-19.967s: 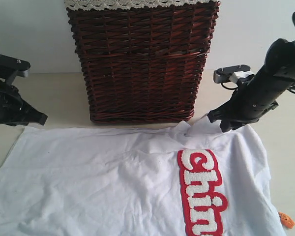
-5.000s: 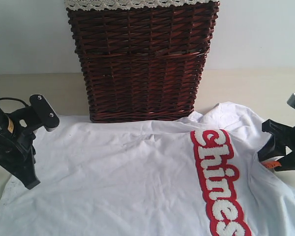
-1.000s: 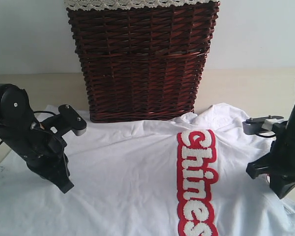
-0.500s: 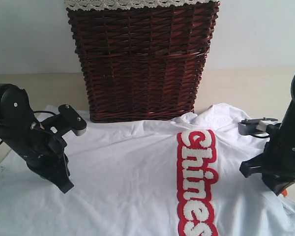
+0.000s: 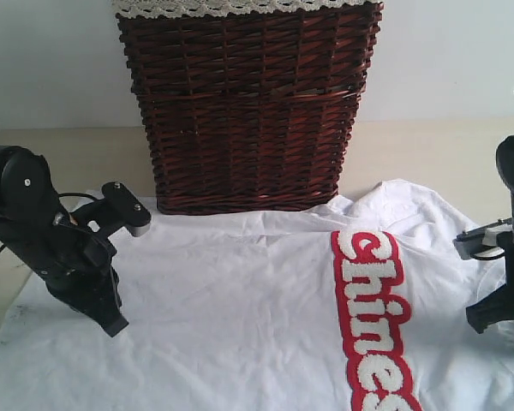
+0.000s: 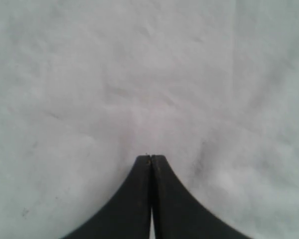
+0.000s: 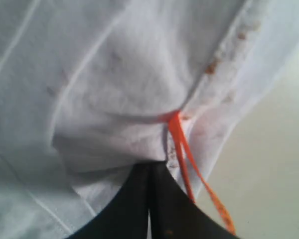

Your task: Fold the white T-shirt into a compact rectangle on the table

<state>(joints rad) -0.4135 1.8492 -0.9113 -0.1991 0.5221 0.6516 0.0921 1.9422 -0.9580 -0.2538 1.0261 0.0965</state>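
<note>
**Both grippers down on opposite sides of the spread shirt**

The white T-shirt (image 5: pixel 240 300) lies open and mostly flat on the table (image 5: pixel 428 154), just in front of the wicker basket (image 5: pixel 244 103). Its long axis runs across the exterior view, and its red band (image 5: pixel 373 317) runs from the basket side towards the near edge.

The cloth stretches between the two arms, so each gripper has its own side within reach. The left gripper (image 5: pixel 111 324) points down onto the left part of the shirt. Its jaws are pressed together with the tips on flat fabric (image 6: pixel 150 158), and I cannot tell whether a thin layer is caught. The right gripper (image 5: pixel 481 324) sits at the shirt's right edge. Its jaws are closed on a bunched pinch of hem (image 7: pixel 149 167), just beside an orange cord (image 7: pixel 182 149). A fold would probably carry that right edge towards the middle.
</note>
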